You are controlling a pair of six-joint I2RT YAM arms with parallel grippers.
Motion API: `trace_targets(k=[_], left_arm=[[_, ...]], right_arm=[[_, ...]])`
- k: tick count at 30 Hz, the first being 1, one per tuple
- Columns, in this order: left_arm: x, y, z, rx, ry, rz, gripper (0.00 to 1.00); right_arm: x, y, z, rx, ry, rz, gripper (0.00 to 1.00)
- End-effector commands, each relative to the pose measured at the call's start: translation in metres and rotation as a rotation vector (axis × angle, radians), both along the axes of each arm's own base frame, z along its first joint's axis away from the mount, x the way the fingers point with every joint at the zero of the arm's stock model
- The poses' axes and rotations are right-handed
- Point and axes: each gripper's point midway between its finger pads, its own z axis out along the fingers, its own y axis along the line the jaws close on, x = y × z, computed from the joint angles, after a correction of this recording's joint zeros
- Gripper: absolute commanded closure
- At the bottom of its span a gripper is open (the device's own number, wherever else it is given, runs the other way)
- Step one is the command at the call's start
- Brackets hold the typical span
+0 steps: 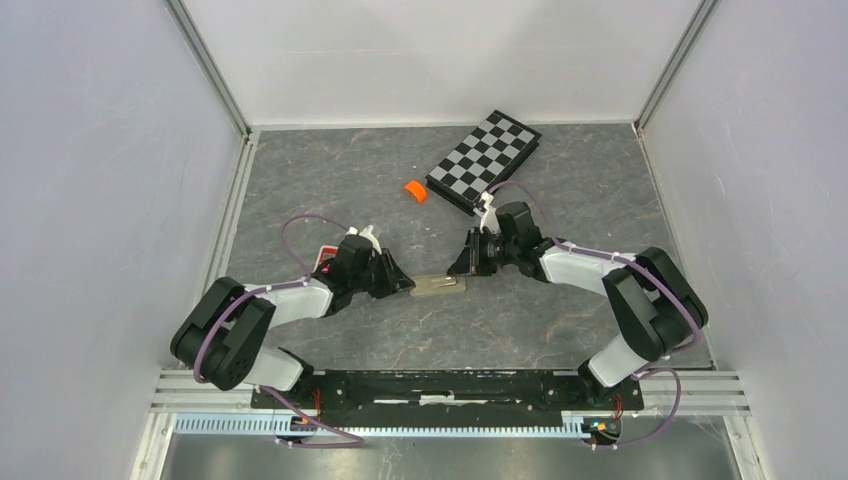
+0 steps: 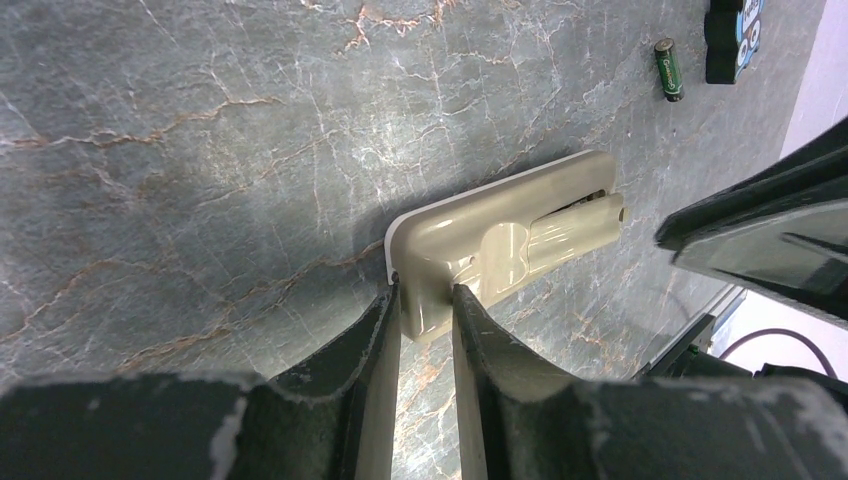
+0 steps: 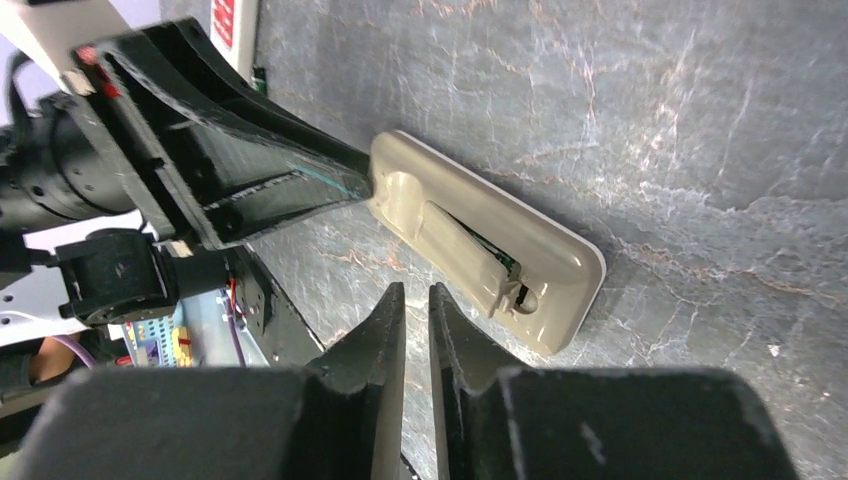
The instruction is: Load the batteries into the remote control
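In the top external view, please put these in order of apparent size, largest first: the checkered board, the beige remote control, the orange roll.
1. Checkered board, clearly the largest.
2. Remote control, partly covered by the left gripper, so its full extent is hidden.
3. Orange roll, the smallest.

Two black-and-white arms on a black base rail

Each arm point(image 1: 265, 310) has white shells, black joints and a looping purple cable point(image 1: 300, 235); the black fingers point(image 2: 340, 390) are wedge-shaped with scuffed, chipped edges.
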Motion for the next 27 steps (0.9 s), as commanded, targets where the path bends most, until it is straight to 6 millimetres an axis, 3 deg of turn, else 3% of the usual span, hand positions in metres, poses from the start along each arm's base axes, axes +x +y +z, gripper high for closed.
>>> trace_targets(k=[1, 7, 11, 14, 23, 27], left_arm=[[-0.001, 0.011, -0.011, 0.074, 0.005, 0.015, 0.69], [-0.002, 0.011, -0.012, 0.076, 0.010, 0.014, 0.69], [-0.002, 0.012, -0.012, 0.077, 0.008, 0.016, 0.69], [-0.002, 0.012, -0.011, 0.079, 0.005, 0.015, 0.69], [-0.001, 0.013, -0.007, 0.078, -0.004, 0.019, 0.69], [0.000, 0.013, -0.006, 0.082, -0.009, 0.020, 0.69]], right_arm=[[-0.012, 0.005, -0.016, 0.003, 0.049, 0.035, 0.83], [-0.016, -0.014, -0.050, -0.134, 0.088, -0.011, 0.88], [-0.014, -0.022, -0.060, -0.179, 0.084, -0.048, 0.89], [-0.011, -0.019, -0.052, -0.156, 0.066, -0.046, 0.89], [-0.015, 0.012, 0.009, 0.062, -0.043, 0.114, 0.78], [-0.007, 0.013, 0.010, 0.061, -0.059, 0.091, 0.81]])
